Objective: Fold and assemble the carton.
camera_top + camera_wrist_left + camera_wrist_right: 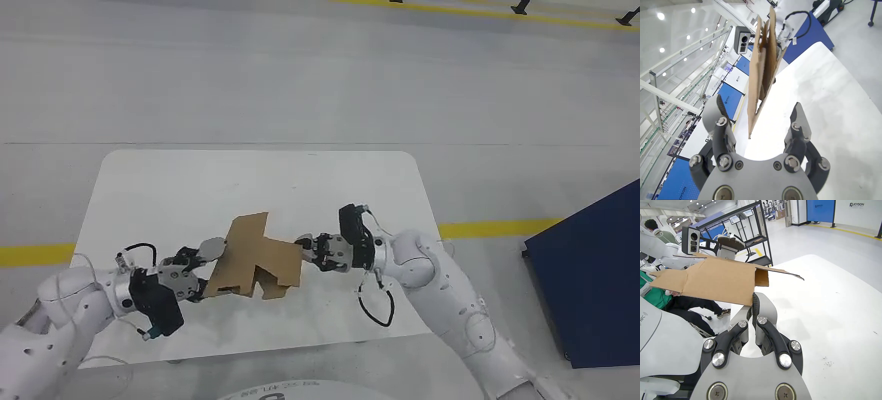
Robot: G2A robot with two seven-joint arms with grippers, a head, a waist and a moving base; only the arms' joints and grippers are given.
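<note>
Aloft over the desk (150, 190), the carton (255, 262) hangs pinched in the right claw (753, 299) — left claw (758, 101) gapes wide, gripping nothing

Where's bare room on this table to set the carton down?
The far half of the table, beyond the carton, is bare. The near strip is crowded: the open left pincer and the right pincer holding the carton.

Carton (715, 281) corner hidden inside right gripper (753, 299) — grip depth unclear.
</note>
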